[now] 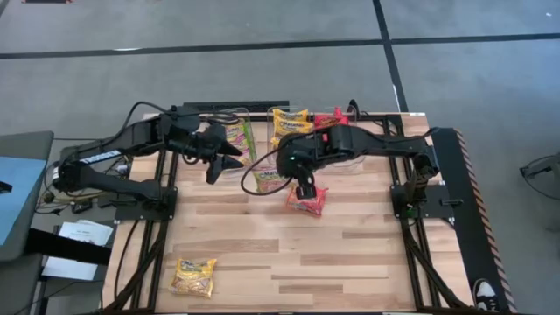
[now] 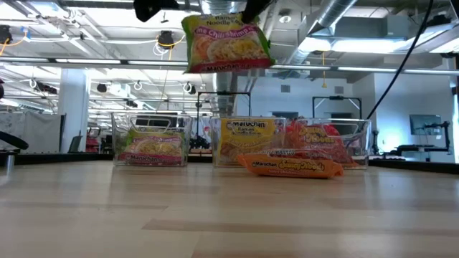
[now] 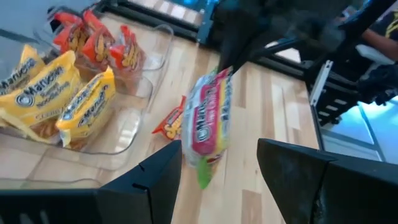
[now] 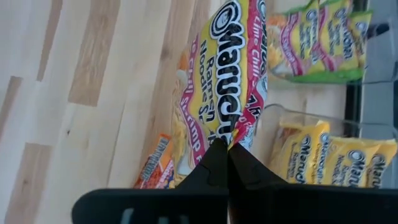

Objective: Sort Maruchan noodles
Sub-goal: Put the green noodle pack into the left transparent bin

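Note:
My right gripper (image 1: 302,185) is shut on a green Lime Chili Shrimp Maruchan packet (image 2: 226,43), which is high above the table's middle. An orange-red shrimp packet (image 1: 306,201) lies flat on the table below it and shows again in the low view (image 2: 290,166). My left gripper (image 1: 223,159) hovers open just left of the held packet (image 3: 208,124) and touches nothing. A yellow packet (image 1: 194,276) lies flat near the table's near left corner. More packets lie in the bins at the far edge. My right gripper (image 4: 229,155) pinches the green packet's end seam (image 4: 231,134) between its two shut fingers. It comes from above, pointing down. The packet hangs below the fingers, lifted clear of the table and slightly tilted.
Three clear bins stand in a row at the far edge. They hold green packets (image 1: 236,133), yellow packets (image 1: 289,118) and red packets (image 1: 331,116). Bare wooden tabletop (image 1: 350,262) spreads over the near half. Black frame rails run along both sides.

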Controlling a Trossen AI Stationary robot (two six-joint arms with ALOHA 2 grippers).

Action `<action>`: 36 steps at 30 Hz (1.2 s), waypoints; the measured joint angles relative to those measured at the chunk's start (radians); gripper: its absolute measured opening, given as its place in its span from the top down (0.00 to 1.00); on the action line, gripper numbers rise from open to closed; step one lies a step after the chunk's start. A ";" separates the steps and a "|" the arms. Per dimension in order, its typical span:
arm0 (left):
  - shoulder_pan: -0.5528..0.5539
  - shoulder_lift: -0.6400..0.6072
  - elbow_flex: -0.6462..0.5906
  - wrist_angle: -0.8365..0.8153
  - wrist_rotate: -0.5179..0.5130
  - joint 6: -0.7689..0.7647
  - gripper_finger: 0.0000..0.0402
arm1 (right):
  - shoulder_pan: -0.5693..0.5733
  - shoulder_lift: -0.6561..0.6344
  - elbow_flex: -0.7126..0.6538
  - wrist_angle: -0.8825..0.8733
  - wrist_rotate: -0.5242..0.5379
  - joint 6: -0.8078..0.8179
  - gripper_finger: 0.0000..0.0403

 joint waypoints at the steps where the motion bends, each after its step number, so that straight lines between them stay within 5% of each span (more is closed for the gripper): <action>1: 0.000 0.008 0.000 -0.002 0.000 0.000 0.51 | 0.000 0.000 0.007 0.000 0.000 -0.004 0.99; 21: 0.000 0.100 0.000 0.044 0.179 0.020 0.51 | 0.027 0.000 0.052 0.019 -0.001 -0.117 0.99; 36: -0.002 0.116 0.001 0.057 0.172 0.026 0.51 | -0.023 0.000 0.052 0.046 0.000 -0.048 0.99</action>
